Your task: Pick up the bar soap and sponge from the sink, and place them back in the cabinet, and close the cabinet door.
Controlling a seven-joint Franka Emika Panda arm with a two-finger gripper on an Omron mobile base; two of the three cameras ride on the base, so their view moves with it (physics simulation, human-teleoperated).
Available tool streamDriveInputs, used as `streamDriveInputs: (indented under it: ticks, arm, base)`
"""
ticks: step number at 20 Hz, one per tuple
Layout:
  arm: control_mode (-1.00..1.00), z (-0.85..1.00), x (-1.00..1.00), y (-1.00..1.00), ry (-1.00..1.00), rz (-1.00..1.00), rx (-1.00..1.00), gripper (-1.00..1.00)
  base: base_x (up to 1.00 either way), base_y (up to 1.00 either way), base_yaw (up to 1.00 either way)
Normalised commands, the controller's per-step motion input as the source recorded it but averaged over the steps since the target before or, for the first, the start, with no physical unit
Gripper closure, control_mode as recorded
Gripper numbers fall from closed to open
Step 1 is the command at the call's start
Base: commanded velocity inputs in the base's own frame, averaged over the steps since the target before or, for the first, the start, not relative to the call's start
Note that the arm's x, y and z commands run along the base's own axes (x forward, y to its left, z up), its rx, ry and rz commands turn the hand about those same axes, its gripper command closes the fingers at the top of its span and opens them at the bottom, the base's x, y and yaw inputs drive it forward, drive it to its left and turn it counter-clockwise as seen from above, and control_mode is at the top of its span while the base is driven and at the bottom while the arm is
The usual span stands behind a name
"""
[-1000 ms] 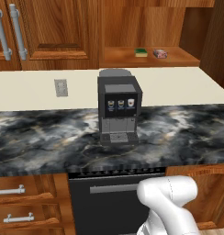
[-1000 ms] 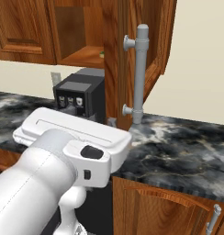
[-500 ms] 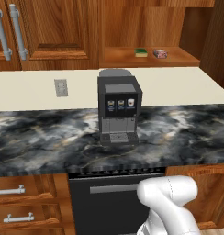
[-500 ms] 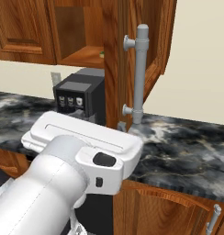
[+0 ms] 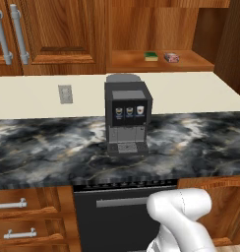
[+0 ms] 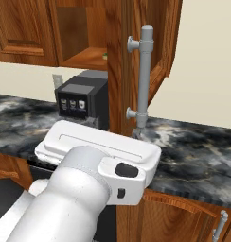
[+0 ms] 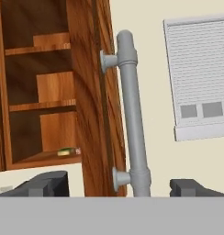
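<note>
The cabinet stands open, and on its lower shelf lie the green sponge and, right of it, the pink bar soap. The cabinet door is swung out edge-on toward me, its long silver bar handle facing right. My gripper is open, with the handle straight ahead between the fingertips and nothing held. The sponge also shows on the shelf past the door. My hand hovers low, in front of the door's lower edge. The sink is out of view.
A black coffee machine stands on the dark marble counter under the open cabinet, close to the left of my hand. A closed cabinet with paired handles is at the left. A window blind lies right of the door.
In the right base view my hand has shifted a little to the right and lower, nearer the door's bottom edge. The gripper stays open; sponge, soap and door have not moved.
</note>
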Motion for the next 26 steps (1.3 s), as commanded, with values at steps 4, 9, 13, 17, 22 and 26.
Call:
streamDriveInputs:
  ticks: [4, 9, 13, 17, 22, 26]
  arm:
    - [-1.00, -0.06, 0.00, -0.24, 0.00, 0.13, 0.00, -1.00]
    - [-1.00, -0.15, 0.00, -0.09, 0.00, 0.17, 0.00, -1.00]
    - [-1.00, -0.11, 0.00, -0.11, 0.00, 0.17, 0.00, -1.00]
    - [-1.00, -0.03, 0.00, -0.17, 0.00, 0.16, 0.00, -1.00]
    - [-1.00, 0.00, 0.01, -0.14, 0.00, 0.15, 0.00, -1.00]
    - [-1.00, 0.00, 0.06, -0.08, 0.00, 0.15, 0.00, -1.00]
  base:
    - [0.00, 0.00, 0.00]
    - [0.00, 0.00, 0.00]
    - [0.00, 0.00, 0.00]
    - [0.00, 0.00, 0.00]
    - [0.00, 0.00, 0.00]
    - [0.00, 0.00, 0.00]
